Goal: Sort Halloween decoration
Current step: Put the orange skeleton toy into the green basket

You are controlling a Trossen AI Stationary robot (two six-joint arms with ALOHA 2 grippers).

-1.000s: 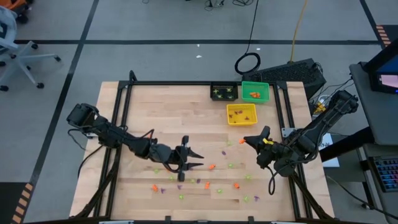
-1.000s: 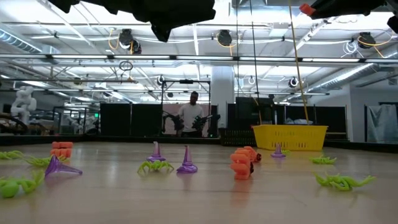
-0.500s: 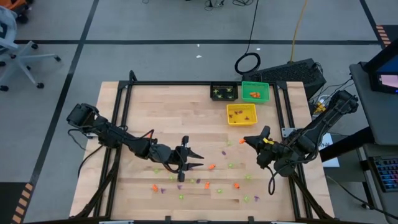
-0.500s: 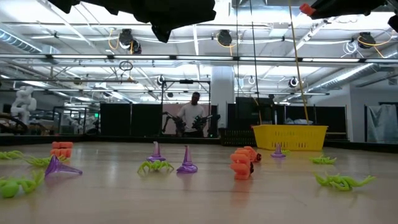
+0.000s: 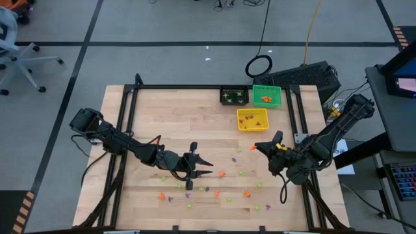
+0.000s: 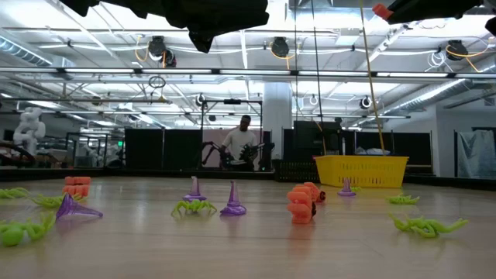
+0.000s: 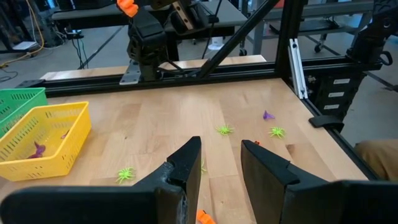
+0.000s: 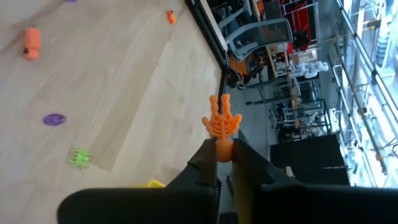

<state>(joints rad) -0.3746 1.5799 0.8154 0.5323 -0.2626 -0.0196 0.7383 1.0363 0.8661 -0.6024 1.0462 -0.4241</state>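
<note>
Mid-sort: right gripper (image 8: 224,163) clenched on small orange plastic skeleton-hand trinket (image 8: 221,124), raised over table's right side; next, likely carry to far green mesh bin (image 5: 266,96); left gripper (image 7: 221,168) released, over scattered trinkets (image 5: 221,174).

The black bin's (image 5: 234,96) contents are too small to identify.

Tiny orange, purple and light-green trinkets (image 5: 221,174) lay scattered over the table's near half. Purple cone hats (image 6: 232,203) stood upright, green spiders (image 6: 194,207) sat flat. An orange piece (image 8: 221,124), apparently a skeleton hand, stuck up between the right gripper's (image 8: 224,158) fingers.
</note>
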